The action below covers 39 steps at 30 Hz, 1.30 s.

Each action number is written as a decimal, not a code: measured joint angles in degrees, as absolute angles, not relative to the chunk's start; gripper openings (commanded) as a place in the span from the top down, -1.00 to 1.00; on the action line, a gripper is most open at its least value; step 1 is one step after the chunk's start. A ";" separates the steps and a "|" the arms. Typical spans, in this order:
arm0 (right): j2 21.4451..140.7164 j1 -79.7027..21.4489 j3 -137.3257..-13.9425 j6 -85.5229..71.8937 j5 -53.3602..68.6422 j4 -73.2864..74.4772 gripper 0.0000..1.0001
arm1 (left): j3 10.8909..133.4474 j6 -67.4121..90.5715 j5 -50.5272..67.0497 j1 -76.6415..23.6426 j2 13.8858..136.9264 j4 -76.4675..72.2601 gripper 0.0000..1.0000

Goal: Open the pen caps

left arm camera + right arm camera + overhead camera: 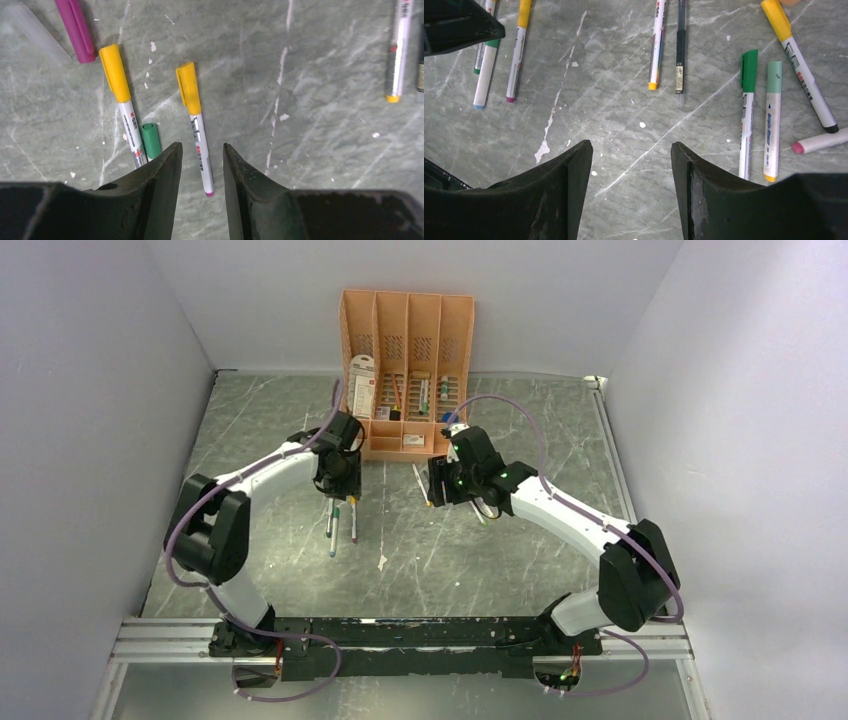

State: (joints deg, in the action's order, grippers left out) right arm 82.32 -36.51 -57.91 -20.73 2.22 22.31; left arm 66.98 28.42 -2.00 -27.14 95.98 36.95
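**Left wrist view: claw parted over a capped yellow pen**

Both claws sit over the marbled grey-green surface (pixel 520 550), just in front of the peach-orange organiser (pixel 405 350). The left claw (pixel 202 146) is near the organiser's left front corner and the right claw (pixel 631 145) near its right front corner.

The left claw's jaws stand narrowly apart and grip nothing. A yellow-capped pen (pixel 197 135) lies on the surface below the gap, cap on and pointing toward the organiser, its magenta tail showing between the fingers. Beside it lies a second yellow-capped pen (pixel 122 100). A green-capped pen (pixel 150 140) rests against that pen's barrel, its lower part hidden by a finger. A purple cap (pixel 76 27) lies nearer the organiser.

The right claw's jaws stand wider, over bare surface and holding nothing. Off to one side lie a green-capped pen (pixel 747 110), a pale-green-capped pen (pixel 772 120) and another yellow-capped one (pixel 799 65), all with caps on. A dark pen (pixel 680 50) lies apart from them.

The barrels carry red and black print, too small to read. The same goes for the cards in the organiser.
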 measured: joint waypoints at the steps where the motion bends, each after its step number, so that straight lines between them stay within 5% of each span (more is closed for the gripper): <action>1: 82.02 -36.51 -57.60 -20.75 2.22 22.13 -0.19 | 66.98 28.53 -2.50 -27.27 97.12 36.58 0.09; 21: 80.38 -36.51 -55.16 -20.99 2.17 22.13 -0.19 | 68.51 28.97 -6.90 -27.81 105.67 32.36 0.17; 39: 79.85 -36.51 -53.82 -21.47 2.20 22.04 -0.19 | 67.26 28.99 -7.66 -29.15 105.03 30.55 0.73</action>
